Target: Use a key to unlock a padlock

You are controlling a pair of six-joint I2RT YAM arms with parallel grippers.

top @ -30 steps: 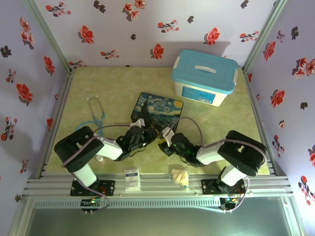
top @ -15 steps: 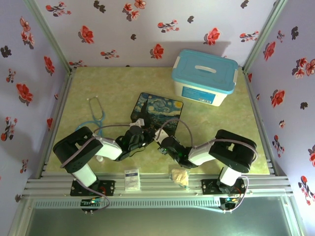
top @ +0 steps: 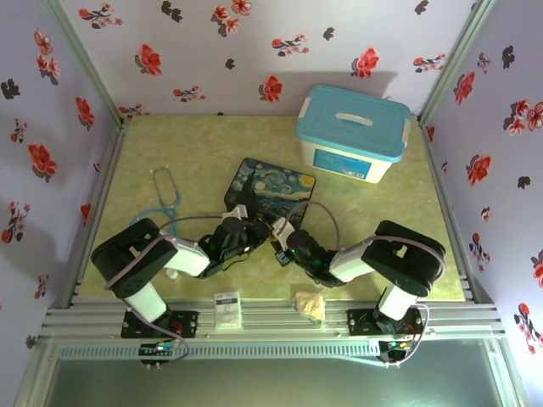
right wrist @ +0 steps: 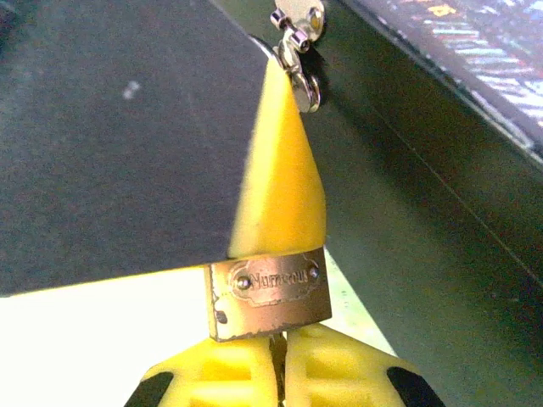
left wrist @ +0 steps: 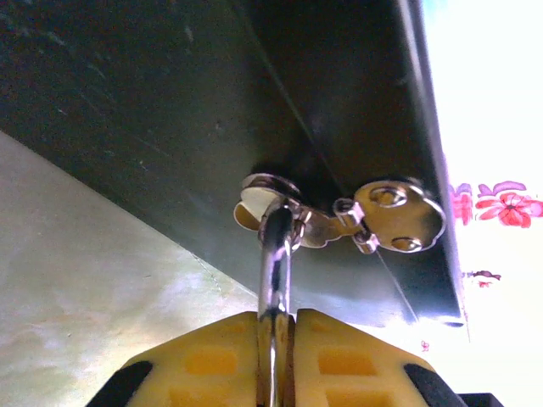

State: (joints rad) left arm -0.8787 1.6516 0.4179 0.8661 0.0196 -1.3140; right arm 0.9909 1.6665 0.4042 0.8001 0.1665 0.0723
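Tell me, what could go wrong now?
1. The right pincer pinches only a sliver, seemingly the key, under the padlock; twisting might make it slip out.
2. The left pincer holds just the thin shackle, so the padlock could swivel.
3. The box's metal hasp sits beside the shackle and might snag.

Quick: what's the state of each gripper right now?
Left gripper: jaws closed on the silver shackle of the padlock.
Right gripper: jaws closed just under the padlock body; anything pinched is hidden.

Left arm (top: 182,254) and right arm (top: 361,259) fold low, wrists nearly meeting (jaws clamped).
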